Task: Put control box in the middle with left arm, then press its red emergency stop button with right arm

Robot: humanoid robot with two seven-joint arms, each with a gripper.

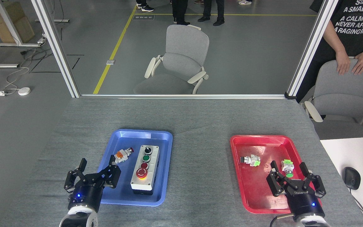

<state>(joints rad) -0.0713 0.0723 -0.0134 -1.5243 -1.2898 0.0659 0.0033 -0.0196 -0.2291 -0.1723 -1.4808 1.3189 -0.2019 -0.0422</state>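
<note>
The control box (145,168), pale grey face on a black base, lies lengthwise in the blue tray (165,189). Its red emergency stop button (142,172) with a yellow ring sits near its front end, behind it a smaller dark-red button, a green button and a black knob. My left gripper (97,164) stands open at the tray's left front edge, a short way left of the box, holding nothing. My right gripper (288,165), with white lettering, stands open over the front of the red tray (257,201). The middle (200,164) is bare grey tabletop between the trays.
A loose orange-bodied push-button part (123,154) lies in the blue tray left of the box. Two green-bodied parts (250,160) (288,167) lie in the red tray. A white desk with a mouse (351,178) adjoins at right. Grey chairs and a person's hands (353,64) are beyond the table.
</note>
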